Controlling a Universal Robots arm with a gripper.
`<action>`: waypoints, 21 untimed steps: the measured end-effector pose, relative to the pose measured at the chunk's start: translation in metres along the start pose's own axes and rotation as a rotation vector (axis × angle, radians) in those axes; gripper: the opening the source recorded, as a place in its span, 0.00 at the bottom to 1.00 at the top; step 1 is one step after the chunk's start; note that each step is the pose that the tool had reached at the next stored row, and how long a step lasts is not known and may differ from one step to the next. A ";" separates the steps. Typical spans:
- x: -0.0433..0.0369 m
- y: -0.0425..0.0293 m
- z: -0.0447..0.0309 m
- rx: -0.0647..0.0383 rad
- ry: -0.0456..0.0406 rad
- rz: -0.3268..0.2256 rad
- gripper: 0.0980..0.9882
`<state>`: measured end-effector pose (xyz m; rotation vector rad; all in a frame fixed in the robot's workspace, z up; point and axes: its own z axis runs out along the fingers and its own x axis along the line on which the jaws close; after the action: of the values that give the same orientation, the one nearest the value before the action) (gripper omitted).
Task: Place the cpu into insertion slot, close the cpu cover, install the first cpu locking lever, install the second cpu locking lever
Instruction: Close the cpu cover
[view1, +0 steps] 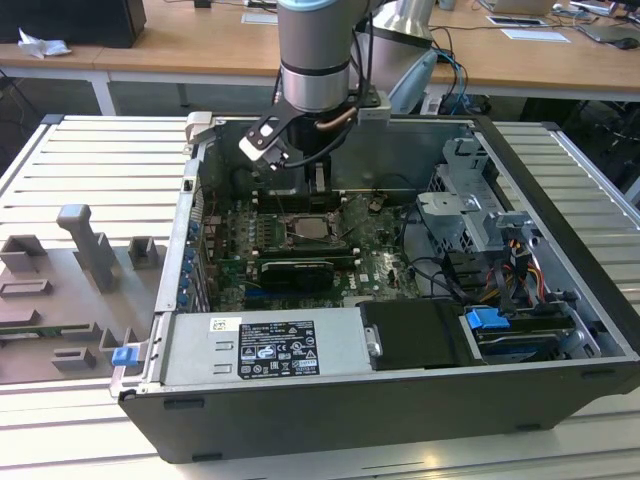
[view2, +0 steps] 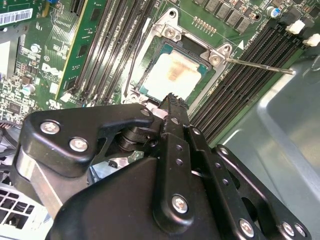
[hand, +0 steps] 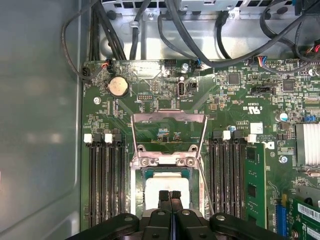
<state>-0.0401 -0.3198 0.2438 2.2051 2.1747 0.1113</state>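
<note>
since the cpu (hand: 167, 186) lies flat inside the insertion slot (hand: 134, 186), its pale top square to the rim, the placing looks done. the step in hand is, i judge, closing the cpu cover (hand: 168, 117). the cover stands open, swung back from its hinge at the slot's far edge, its frame over bare green board and apart from the chip. in both wrist views the gripper (hand: 170, 196) hovers over the near part of the cpu. its fingers (hand: 163, 196) are pressed together with nothing between them; whether the tips touch the chip i cannot tell.

clenched fingers suit a push rather than a grasp. to do it well, meet the cover on its free end bar, not through the window, and follow the arc around the hinge so the plate swings rather than bends. keep the tips off the chip's top. mind the thin lever rod (view2: 260, 66) jutting over the memory slots (hand: 105, 185): the plate should come down inside it, not on it.
</note>
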 end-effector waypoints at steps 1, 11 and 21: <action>0.0000 0.0000 -0.0003 0.000 0.0000 0.000 0.01; 0.0001 0.0005 -0.0060 0.000 -0.0001 0.000 0.01; 0.0004 0.0012 -0.0143 0.000 0.0000 0.000 0.01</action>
<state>-0.0401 -0.3197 0.2581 2.2051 2.1748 0.1112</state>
